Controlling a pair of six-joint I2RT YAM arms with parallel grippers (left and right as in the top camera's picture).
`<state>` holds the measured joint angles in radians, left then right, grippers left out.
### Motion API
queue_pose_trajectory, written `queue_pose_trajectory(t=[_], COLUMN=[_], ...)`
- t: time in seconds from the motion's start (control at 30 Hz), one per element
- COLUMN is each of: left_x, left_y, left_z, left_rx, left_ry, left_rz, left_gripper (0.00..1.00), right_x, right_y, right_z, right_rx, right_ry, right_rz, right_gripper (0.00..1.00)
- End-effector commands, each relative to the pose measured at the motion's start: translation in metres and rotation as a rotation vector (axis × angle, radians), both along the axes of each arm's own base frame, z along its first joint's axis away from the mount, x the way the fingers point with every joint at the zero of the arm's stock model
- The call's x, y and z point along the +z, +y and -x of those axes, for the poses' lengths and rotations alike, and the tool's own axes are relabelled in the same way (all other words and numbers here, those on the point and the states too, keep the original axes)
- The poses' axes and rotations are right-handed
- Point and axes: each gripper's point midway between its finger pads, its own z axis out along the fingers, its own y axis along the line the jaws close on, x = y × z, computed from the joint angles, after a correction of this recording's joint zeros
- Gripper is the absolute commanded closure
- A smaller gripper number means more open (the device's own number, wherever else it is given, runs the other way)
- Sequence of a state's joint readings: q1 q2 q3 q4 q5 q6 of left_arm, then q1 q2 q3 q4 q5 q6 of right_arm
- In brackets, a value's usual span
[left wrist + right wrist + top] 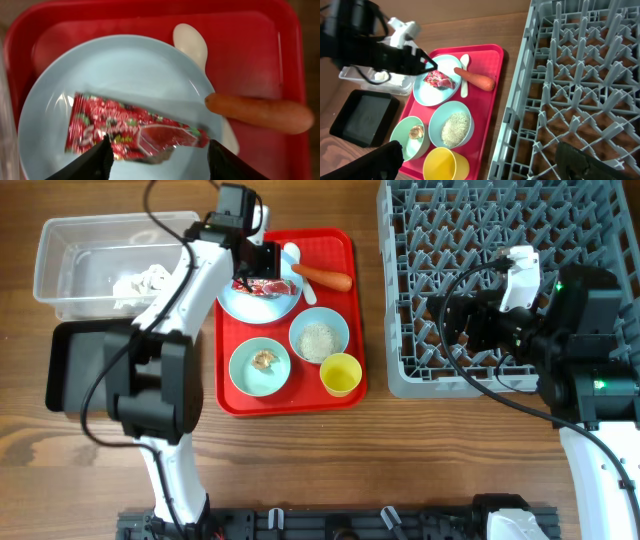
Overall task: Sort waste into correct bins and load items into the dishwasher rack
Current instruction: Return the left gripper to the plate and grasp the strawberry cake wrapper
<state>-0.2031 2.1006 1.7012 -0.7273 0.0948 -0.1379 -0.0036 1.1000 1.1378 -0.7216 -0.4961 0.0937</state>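
My left gripper is open just above the red-and-white wrapper, which lies on the pale blue plate on the red tray; the fingers straddle the wrapper's near edge. An orange carrot and a white spoon lie beside the plate. A pale blue bowl of rice, a light green bowl with a brown lump and a yellow cup sit on the tray. White tissue lies in the clear tub. My right gripper is open over the grey rack's left half.
The black tray sits in front of the clear tub at the left. Both arms' cables hang over the table. Bare wood lies between the red tray and the rack.
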Motion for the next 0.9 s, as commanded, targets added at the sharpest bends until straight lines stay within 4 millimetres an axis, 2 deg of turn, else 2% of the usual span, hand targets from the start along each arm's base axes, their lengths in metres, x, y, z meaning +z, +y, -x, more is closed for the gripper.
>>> queue_pose_trajectory(t=[0.0,0.07,0.1,0.13,0.2,0.27,0.4,0.43,0.47,0.5,0.53,0.6,0.63,0.7,0.77,0.87], left_x=[-0.015,-0.037,-0.049,-0.061,-0.077,-0.086,-0.090,-0.091,-0.091,-0.091,-0.092,-0.093,-0.093,-0.091,-0.080,-0.029], left_y=[0.010,0.011,0.011,0.012,0.011,0.010,0.008,0.008,0.008,0.008,0.009,0.009,0.009,0.010,0.009,0.011], left_z=[0.011,0.016,0.018,0.020,0.018,0.012,0.002,0.002,0.002,0.003,0.005,0.007,0.009,0.010,0.006,-0.010], left_rx=[0.362,0.422,0.439,0.453,0.465,0.475,0.479,0.479,0.479,0.479,0.480,0.480,0.481,0.468,0.425,0.375], left_ry=[0.115,0.168,0.195,0.218,0.230,0.219,0.188,0.189,0.191,0.194,0.201,0.210,0.215,0.218,0.190,0.077], left_rz=[0.084,0.089,0.084,0.078,0.079,0.087,0.105,0.104,0.103,0.102,0.098,0.095,0.092,0.086,0.080,0.100], left_gripper=[0.35,0.29,0.24,0.14,0.04,0.00,0.01,0.05,0.14,0.39,0.69,0.92,0.96,0.96,0.96,0.96], right_x=[0.006,0.006,0.006,0.006,0.006,0.005,0.005,0.005,0.005,0.005,0.005,0.005,0.005,0.005,0.005,0.005], right_y=[-0.003,-0.003,-0.003,-0.003,-0.003,-0.003,-0.003,-0.003,-0.003,-0.003,-0.003,-0.003,-0.003,-0.003,-0.003,-0.003], right_z=[-0.004,-0.004,-0.004,-0.004,-0.004,-0.004,-0.003,-0.004,-0.004,-0.004,-0.004,-0.004,-0.004,-0.004,-0.004,-0.004], right_rx=[-0.019,-0.018,-0.018,-0.018,-0.019,-0.018,-0.019,-0.019,-0.019,-0.019,-0.019,-0.019,-0.019,-0.019,-0.019,-0.019], right_ry=[-0.007,-0.008,-0.008,-0.008,-0.007,-0.007,-0.005,-0.006,-0.007,-0.007,-0.006,-0.007,-0.007,-0.007,-0.006,-0.006], right_rz=[-0.004,-0.003,-0.003,-0.003,-0.004,-0.003,-0.003,-0.003,-0.003,-0.003,-0.003,-0.003,-0.003,-0.003,-0.004,-0.004], right_gripper=[0.00,0.00,0.00,0.00,0.00,0.00,0.00,0.00,0.00,0.00,0.00,0.00,0.00,0.00,0.00,0.00])
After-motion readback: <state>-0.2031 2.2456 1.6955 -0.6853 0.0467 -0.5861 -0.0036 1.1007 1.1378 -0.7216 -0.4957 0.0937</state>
